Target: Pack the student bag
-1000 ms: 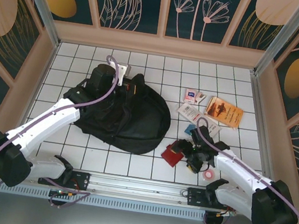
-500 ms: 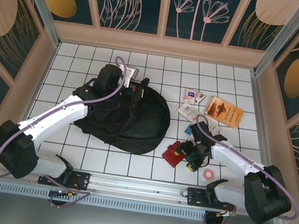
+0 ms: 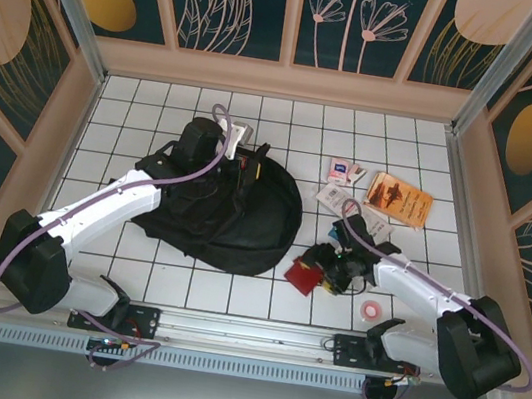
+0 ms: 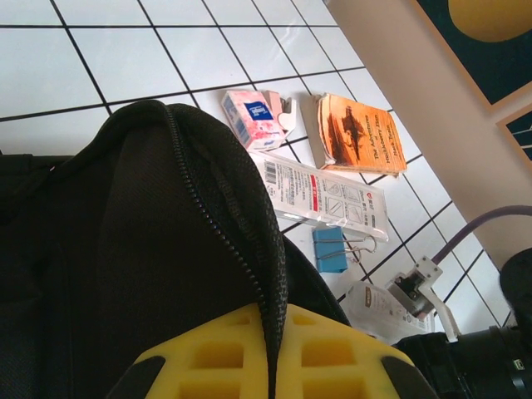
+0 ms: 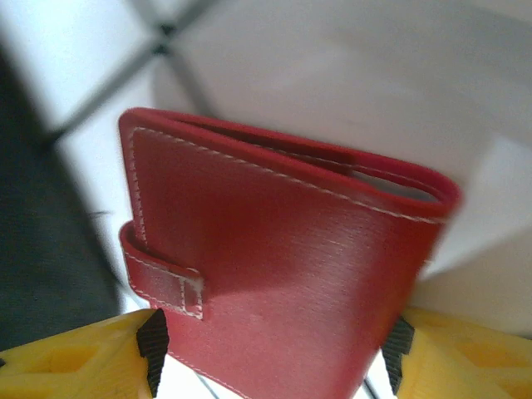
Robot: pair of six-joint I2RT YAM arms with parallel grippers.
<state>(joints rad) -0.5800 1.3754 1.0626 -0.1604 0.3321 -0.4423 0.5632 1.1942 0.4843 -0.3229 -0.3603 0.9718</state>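
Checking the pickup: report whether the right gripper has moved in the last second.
Yes. The right gripper has slid left, away from the pink tape roll, and is now closing on the red wallet.

Showing black on the backpack (image 3: 233, 215), red with pale stitching on the wallet (image 5: 283, 266), blue on the binder clip (image 4: 331, 250), orange-brown on the book (image 4: 357, 133), white with dark grid lines across the tabletop (image 3: 160, 102).

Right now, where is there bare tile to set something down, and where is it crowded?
Free: the far rows between the back wall and the student bag, and the near row between the bag and the rail. Crowded: right of the bag, around the book, tissue pack, red wallet and tape roll.
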